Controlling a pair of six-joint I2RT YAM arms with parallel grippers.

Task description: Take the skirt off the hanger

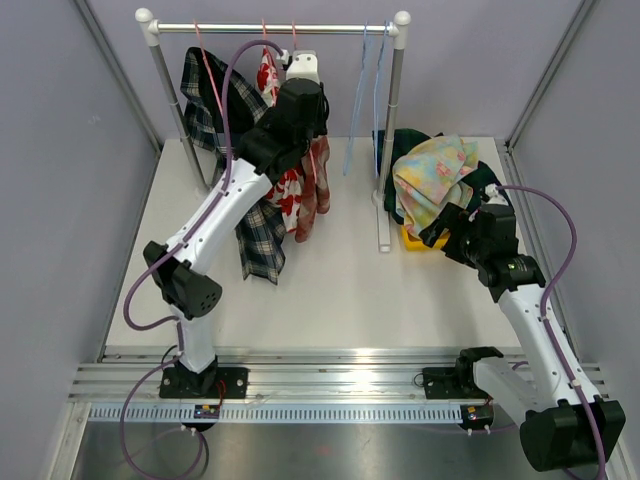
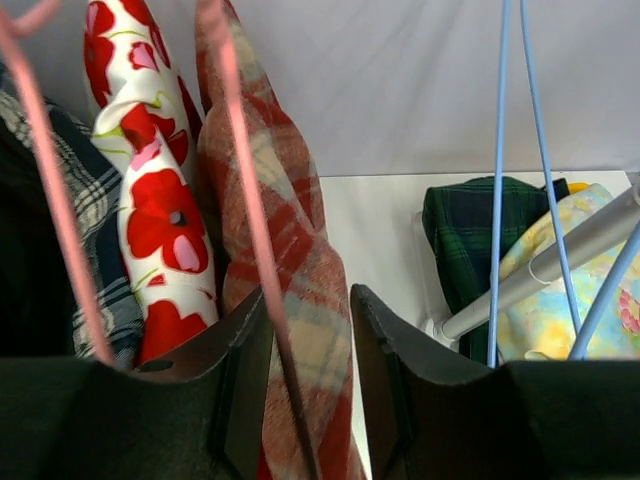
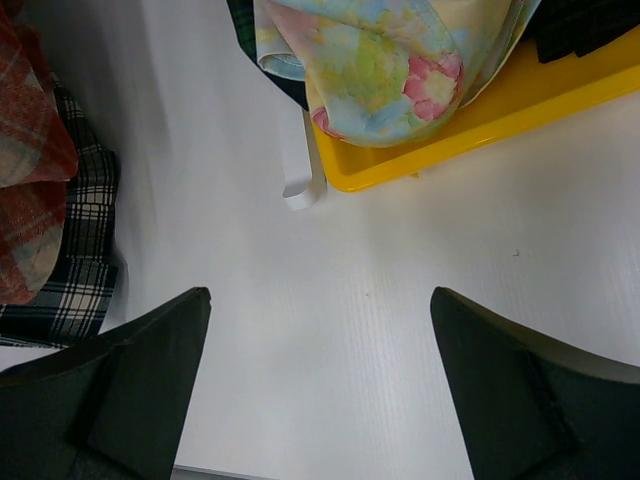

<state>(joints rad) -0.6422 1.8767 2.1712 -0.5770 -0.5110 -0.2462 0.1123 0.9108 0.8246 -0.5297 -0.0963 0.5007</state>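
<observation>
A red plaid skirt hangs from a pink hanger on the rack rail; it also shows in the top view. My left gripper is high at the rack. Its jaws straddle the skirt's upper part and one pink hanger wire, with a gap still showing beside the right jaw. My right gripper is open and empty, low over the bare table near the yellow tray, at the right in the top view.
A white skirt with red flowers and a dark plaid garment hang left of the red skirt. Empty blue hangers hang at the rail's right end. A pile of clothes lies on the tray by the rack's right post.
</observation>
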